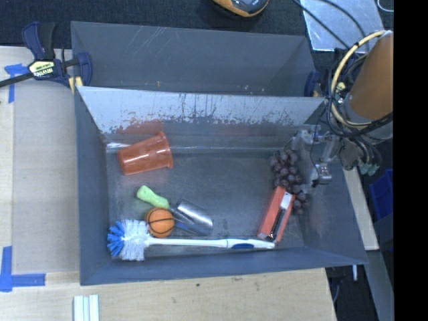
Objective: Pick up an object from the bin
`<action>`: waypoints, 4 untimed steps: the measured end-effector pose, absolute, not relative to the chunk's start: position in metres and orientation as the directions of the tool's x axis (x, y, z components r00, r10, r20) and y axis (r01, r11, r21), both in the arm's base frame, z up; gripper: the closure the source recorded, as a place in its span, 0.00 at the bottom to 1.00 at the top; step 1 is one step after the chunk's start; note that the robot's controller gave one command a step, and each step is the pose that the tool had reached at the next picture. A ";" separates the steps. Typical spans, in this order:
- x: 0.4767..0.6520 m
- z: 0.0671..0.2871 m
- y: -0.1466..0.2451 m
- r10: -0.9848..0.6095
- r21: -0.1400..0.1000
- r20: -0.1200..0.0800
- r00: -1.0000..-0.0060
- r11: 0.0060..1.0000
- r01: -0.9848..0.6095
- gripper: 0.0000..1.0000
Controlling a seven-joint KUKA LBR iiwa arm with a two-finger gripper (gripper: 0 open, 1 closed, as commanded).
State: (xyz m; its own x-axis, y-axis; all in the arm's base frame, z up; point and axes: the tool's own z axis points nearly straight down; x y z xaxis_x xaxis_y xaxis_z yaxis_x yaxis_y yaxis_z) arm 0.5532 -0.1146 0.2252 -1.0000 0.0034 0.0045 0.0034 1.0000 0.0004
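My gripper (315,159) hangs at the right side of the bin, close to the right wall. A bunch of dark purple grapes (287,172) lies just left of it, touching or nearly touching it. Below the grapes, an orange-red stick with a black and white end (275,214) lies slanted on the bin floor. Nothing can be seen held by the gripper.
An orange cup (146,154) lies on its side at the back left. At the front left sit a green piece (152,196), a small orange ball (160,222) and a silver cylinder (192,214). A white-handled brush with blue bristles (187,242) runs along the front wall.
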 end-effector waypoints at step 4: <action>0.546 0.113 -0.141 -0.761 -0.001 -0.001 -0.648 0.648 -0.761 0.00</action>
State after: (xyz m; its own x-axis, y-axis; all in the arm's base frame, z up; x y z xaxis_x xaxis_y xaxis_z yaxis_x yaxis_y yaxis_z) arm 0.5464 -0.1408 0.1131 -0.6482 -0.7615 -0.0013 -0.7615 0.6482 -0.0014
